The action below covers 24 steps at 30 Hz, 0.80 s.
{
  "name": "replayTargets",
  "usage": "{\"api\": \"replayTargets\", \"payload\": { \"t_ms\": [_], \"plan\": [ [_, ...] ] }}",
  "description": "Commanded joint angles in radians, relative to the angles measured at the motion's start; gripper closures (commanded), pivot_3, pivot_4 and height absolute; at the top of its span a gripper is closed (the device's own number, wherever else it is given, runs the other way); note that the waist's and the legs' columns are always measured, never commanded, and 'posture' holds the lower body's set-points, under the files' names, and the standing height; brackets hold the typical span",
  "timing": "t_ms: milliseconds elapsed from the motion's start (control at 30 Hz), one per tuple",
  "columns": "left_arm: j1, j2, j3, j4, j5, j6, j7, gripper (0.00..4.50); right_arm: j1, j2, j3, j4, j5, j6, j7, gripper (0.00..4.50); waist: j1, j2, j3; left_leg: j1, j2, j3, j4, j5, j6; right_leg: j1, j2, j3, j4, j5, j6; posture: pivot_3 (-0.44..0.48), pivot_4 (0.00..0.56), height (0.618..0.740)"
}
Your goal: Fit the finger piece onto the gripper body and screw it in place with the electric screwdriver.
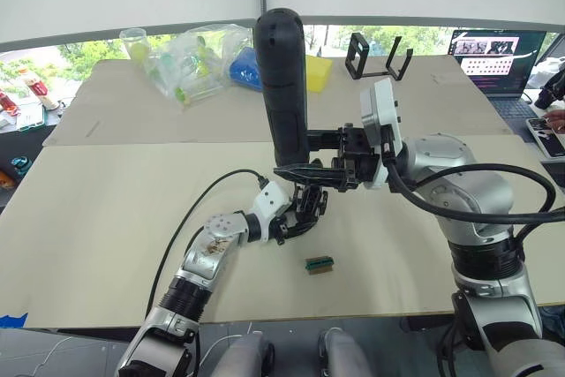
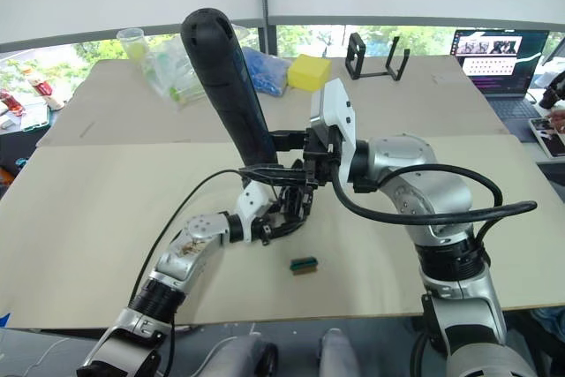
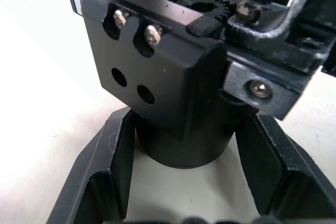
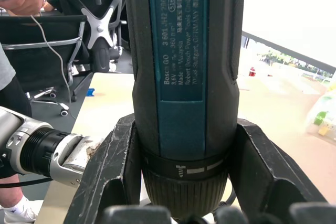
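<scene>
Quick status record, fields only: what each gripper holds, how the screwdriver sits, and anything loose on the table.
left gripper: shut on the gripper body, fingers on either side of its round base
right gripper: shut on the electric screwdriver
screwdriver pose: roughly upright, rounded end up, bit end down at the gripper body
bit contact: cannot tell
loose on table: small green block, apart from both grippers, nearer the robot
table back edge: plastic bag of items, yellow block, laptop
</scene>
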Motion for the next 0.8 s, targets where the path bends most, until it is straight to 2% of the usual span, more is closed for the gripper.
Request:
{"api": "replayTargets", "payload": {
  "t_ms": [33, 800],
  "plan": [
    [-0.003, 0.004, 0.011, -0.007, -0.006, -0.010, 0.002, 2.21, -0.021, 0.001, -0.028, -0.018, 0.010, -0.042, 0.016, 2.58, -0.001, 0.000, 0.000, 0.000, 0.000, 0.000, 0.000, 0.000, 0.000, 0.000, 0.000, 0.000, 0.000, 0.000, 0.000, 0.000, 0.150, 0.737],
    [-0.002, 0.007, 0.011, -0.025, -0.012, -0.007, 0.002, 2.21, 0.010, 0.001, -0.017, 0.000, -0.034, -0.072, 0.047, 2.58, -0.001, 0.000, 0.000, 0.000, 0.000, 0.000, 0.000, 0.000, 0.000, 0.000, 0.000, 0.000, 0.000, 0.000, 0.000, 0.000, 0.150, 0.737]
  ]
}}
